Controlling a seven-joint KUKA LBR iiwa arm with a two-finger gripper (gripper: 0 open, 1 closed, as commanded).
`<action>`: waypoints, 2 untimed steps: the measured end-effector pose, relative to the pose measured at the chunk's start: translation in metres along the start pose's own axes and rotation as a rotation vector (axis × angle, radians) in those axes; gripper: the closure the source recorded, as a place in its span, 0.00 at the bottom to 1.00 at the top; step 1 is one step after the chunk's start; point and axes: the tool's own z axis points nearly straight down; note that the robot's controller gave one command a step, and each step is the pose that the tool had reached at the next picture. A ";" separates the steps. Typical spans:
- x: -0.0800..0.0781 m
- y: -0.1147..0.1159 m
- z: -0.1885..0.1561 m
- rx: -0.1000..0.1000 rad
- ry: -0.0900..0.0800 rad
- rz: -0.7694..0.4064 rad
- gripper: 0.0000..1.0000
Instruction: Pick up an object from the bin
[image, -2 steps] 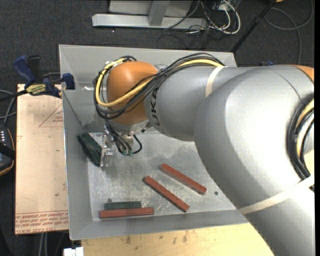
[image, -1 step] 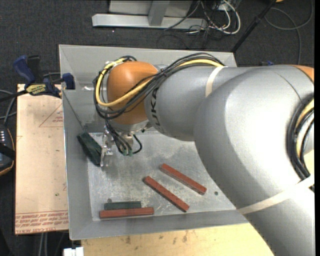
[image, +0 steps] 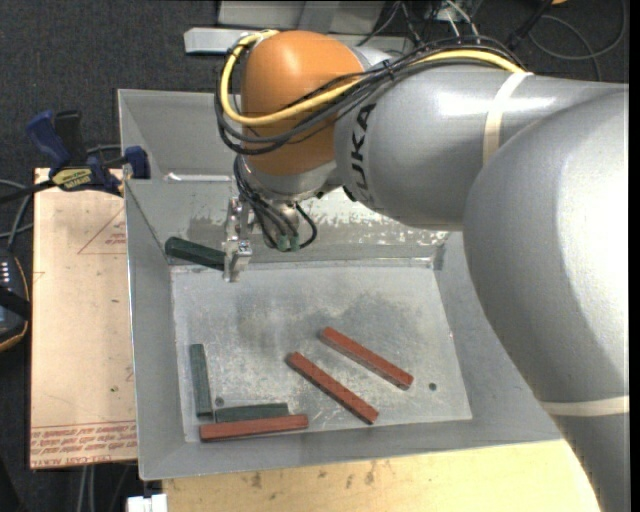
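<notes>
We see the claw in the upper left of the bin, near the back wall, its fingers closed on the right end of a dark green bar. The bar sticks out leftward from the fingers. Its long axis runs almost level across the frame, so nearly all its length hangs to one side of the grip. We judge that the lift turns on this off-centre hold: the free left end may sag or swing, and it sits close to the bin's left wall. We cannot tell whether the bar touches the wall or floor beneath it.

Everything else lies well apart from the claw, in the lower half of the bin. Two red-brown bars lie side by side on a slant in the lower middle, near each other but not touching. At the lower left a second green bar runs up and down the frame, a third green bar lies crosswise at its lower end, and a last red-brown bar lies just below that, along the front wall.
</notes>
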 end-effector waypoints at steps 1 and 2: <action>0.000 0.000 0.000 0.000 0.000 0.000 1.00; 0.000 0.000 -0.001 0.000 0.001 -0.006 1.00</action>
